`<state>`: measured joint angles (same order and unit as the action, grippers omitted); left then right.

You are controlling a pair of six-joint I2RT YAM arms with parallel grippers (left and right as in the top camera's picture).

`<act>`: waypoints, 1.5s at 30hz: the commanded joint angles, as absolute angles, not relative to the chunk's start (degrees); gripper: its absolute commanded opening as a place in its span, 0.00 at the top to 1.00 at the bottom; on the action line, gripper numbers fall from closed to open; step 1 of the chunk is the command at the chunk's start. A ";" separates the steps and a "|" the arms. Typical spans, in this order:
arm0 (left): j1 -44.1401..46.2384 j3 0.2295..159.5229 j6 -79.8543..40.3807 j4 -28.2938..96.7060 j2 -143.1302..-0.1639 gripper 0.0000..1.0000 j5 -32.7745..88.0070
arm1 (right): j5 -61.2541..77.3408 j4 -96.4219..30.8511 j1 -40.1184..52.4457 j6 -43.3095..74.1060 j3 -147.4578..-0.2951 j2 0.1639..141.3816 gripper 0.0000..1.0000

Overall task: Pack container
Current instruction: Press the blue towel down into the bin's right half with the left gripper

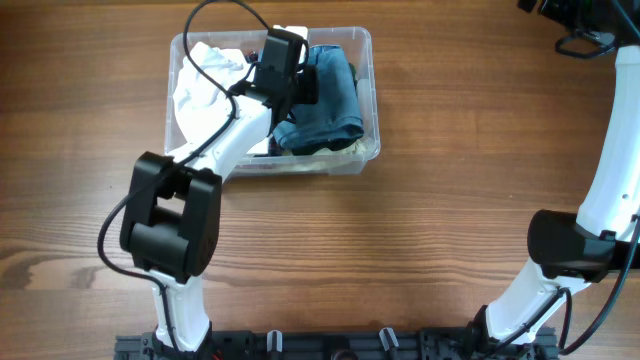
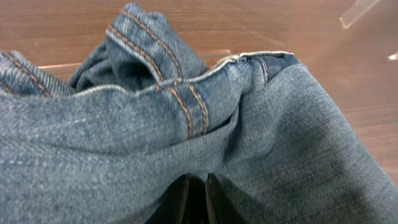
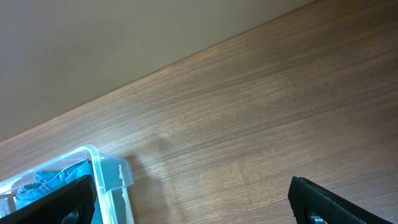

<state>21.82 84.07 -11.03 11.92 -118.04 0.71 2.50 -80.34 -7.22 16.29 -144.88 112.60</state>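
The clear container stands at the table's back left and holds folded blue jeans on its right side and a white cloth on its left. My left gripper reaches into the container above the jeans. In the left wrist view its fingertips are close together and pressed into the denim, with nothing visible between them. My right gripper is open and empty, raised to the right of the container. Its arm rises at the far right.
Bare wooden table lies in front of and to the right of the container. A corner of the container rim shows in the left wrist view. Dark mounts run along the front edge.
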 commanded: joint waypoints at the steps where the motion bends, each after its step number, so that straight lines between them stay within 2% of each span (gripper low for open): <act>1: 23.16 82.39 -9.32 13.69 -125.60 0.90 0.56 | 1.87 -80.29 -7.09 16.67 -144.75 112.77 0.00; 9: 23.16 82.96 -9.19 14.94 -115.63 0.88 0.54 | 1.87 -80.29 -7.09 16.69 -144.75 112.77 0.00; 13: 23.16 82.94 -9.43 19.62 -107.98 0.68 2.50 | 1.87 -80.29 -7.09 16.69 -144.75 112.77 0.00; 21: 25.12 82.70 -9.39 23.51 -105.65 0.56 6.39 | 1.87 -80.27 -7.09 16.69 -144.75 112.77 0.00; 32: 26.89 82.70 -9.41 22.98 -117.10 0.54 6.42 | 1.87 -80.27 -7.09 16.71 -144.75 112.77 0.00; 38: 27.03 83.88 -9.39 21.67 -114.98 0.55 9.19 | 1.87 -80.25 -7.09 16.69 -144.75 112.77 0.00; 41: 27.00 85.21 -9.34 23.09 -109.45 0.53 9.15 | 1.87 -80.25 -7.09 16.69 -144.75 112.77 0.00; 43: 27.00 85.41 -9.34 24.27 -104.73 0.45 9.02 | 1.87 -80.25 -7.09 16.69 -144.75 112.77 0.00; 45: 26.87 85.41 -9.37 26.89 -97.32 0.30 6.79 | 1.87 -80.23 -7.09 16.69 -144.75 112.77 0.00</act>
